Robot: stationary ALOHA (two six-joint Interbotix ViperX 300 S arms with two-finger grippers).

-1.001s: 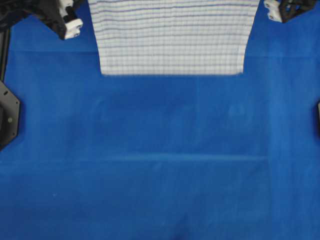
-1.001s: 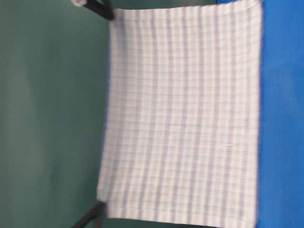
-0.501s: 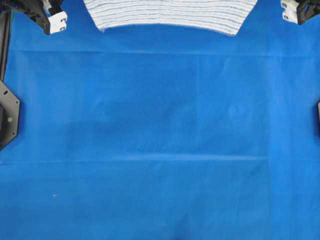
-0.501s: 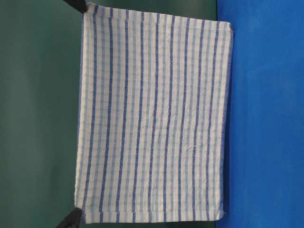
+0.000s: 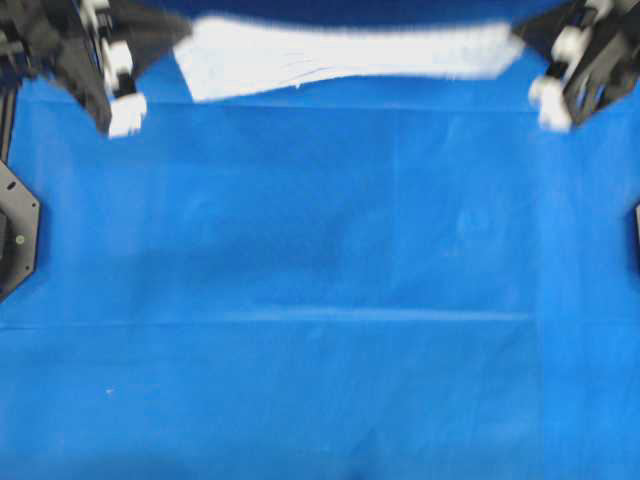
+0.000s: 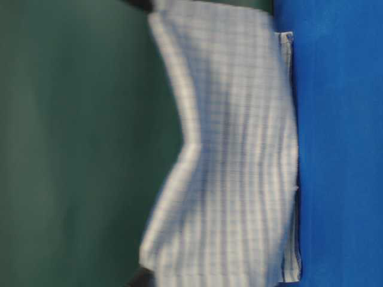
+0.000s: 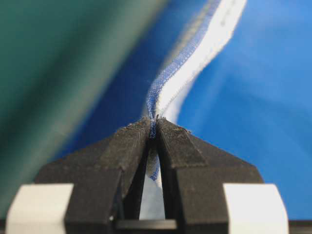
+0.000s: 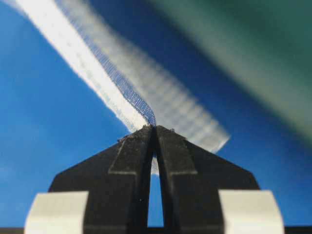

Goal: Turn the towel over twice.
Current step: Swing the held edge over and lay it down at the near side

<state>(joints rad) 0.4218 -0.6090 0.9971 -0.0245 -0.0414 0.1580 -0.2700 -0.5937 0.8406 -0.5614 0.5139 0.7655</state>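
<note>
White woven rectangular towel with thin blue stripes in a faint check (image 6: 233, 149), hemmed edges, blurred, hangs sagging at the table's far edge, top corners pinched, lower hem folding on the blue surface.

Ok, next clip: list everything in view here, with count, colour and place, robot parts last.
towel: one, white with thin blue stripes, held up by two corners at the far edge of the table, sagging in the middle, its lower edge down by the table cover
table cover: one, plain blue, spread over the table top
backdrop: one, dark green, behind the table
left gripper: one, black fingers, shut on a hemmed corner of the towel, at the far left in the overhead view
right gripper: one, black fingers, shut on another towel corner, at the far right
</note>
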